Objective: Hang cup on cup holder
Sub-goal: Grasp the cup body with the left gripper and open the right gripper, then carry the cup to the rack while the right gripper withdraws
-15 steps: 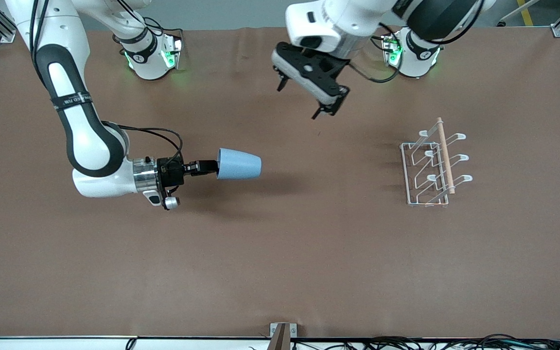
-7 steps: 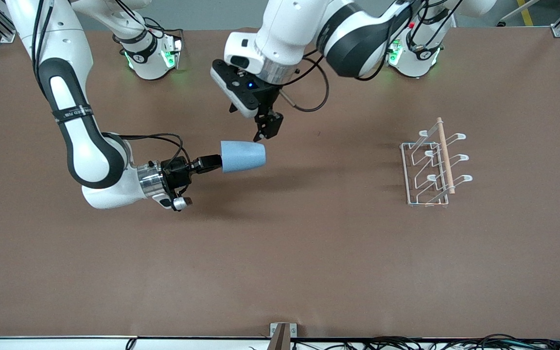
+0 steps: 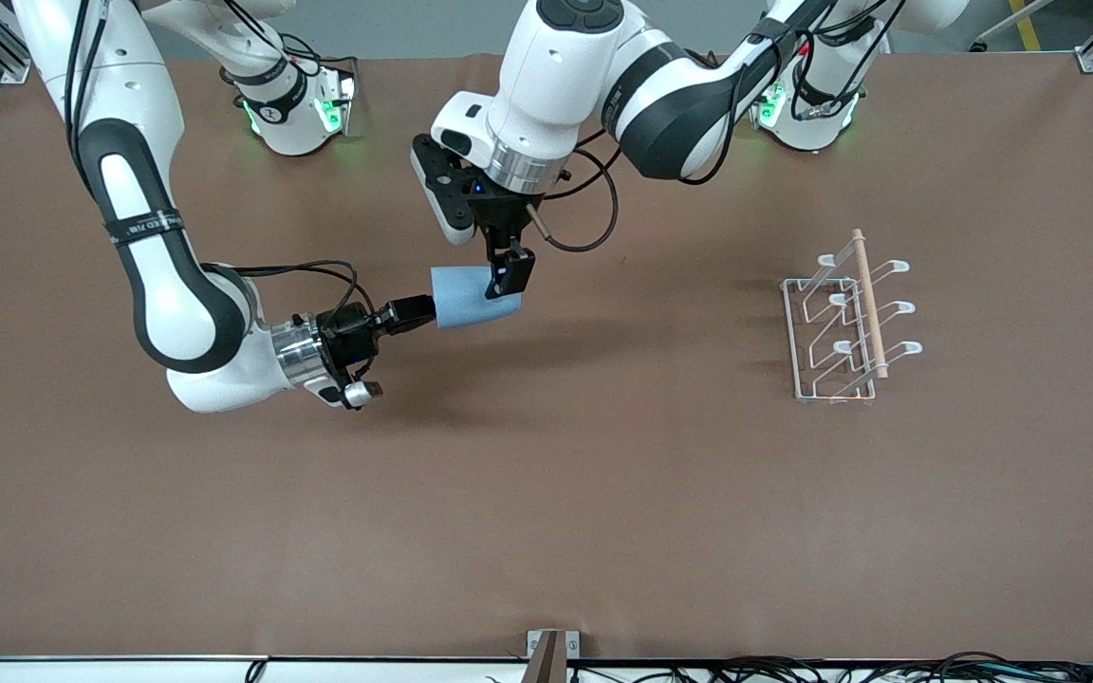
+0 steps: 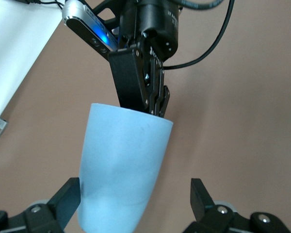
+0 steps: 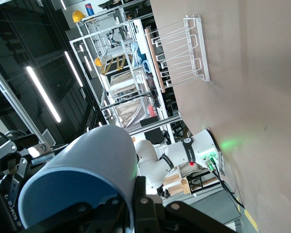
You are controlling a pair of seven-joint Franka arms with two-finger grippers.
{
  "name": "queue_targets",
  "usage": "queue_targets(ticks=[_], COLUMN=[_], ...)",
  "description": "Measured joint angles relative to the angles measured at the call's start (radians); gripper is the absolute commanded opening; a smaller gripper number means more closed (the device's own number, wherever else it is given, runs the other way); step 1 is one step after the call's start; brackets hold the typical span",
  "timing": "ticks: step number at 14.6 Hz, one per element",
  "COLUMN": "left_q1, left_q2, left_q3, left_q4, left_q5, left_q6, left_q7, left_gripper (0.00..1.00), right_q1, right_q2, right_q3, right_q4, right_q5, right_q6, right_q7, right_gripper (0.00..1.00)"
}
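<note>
Above the middle of the brown surface point(image 3: 546, 493), the right gripper point(image 3: 414, 312) holds the light-blue cup point(image 3: 471, 302) on its side in the air, jaws clamped on the rim at the wide end, the narrow closed end turned toward the left arm's end of the surface. Over that narrow end sits the left gripper point(image 3: 506, 268), reaching down from above with its jaws spread wide on either side of the cup, one fingertip point(image 3: 512, 275) dark against the blue wall; the fingers point(image 4: 68, 200) do not appear to press on it. Well apart, toward the left arm's end, stands the white wire cup holder point(image 3: 836, 327), its wooden rod point(image 3: 869, 302) along the top.
</note>
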Motion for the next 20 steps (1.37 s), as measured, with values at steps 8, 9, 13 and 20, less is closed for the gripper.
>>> queue_targets(ticks=[8, 9, 13, 20], left_q1=[-0.012, -0.012, -0.016, 0.020], left_q2=[0.059, 0.061, 0.062, 0.014], left_q3=[0.001, 0.003, 0.002, 0.006], left_q4=[0.005, 0.008, 0.011, 0.038], left_q5=[0.095, 0.102, 0.159, 0.290], left_q6=[0.011, 0.011, 0.006, -0.379], left_q7=[0.087, 0.098, 0.096, 0.106], left_gripper=[0.61, 0.43, 0.14, 0.06], right_q1=[0.000, 0.000, 0.001, 0.002], right_q2=[0.001, 0.003, 0.003, 0.002], right_q3=[-0.002, -0.002, 0.000, -0.010], right_q4=[0.010, 0.010, 0.012, 0.052], right_q5=[-0.002, -0.001, 0.004, -0.043], right_q6=[-0.045, -0.048, -0.037, -0.031], right_q7=[-0.002, -0.003, -0.003, 0.050], right_gripper=[0.02, 0.02, 0.99, 1.00])
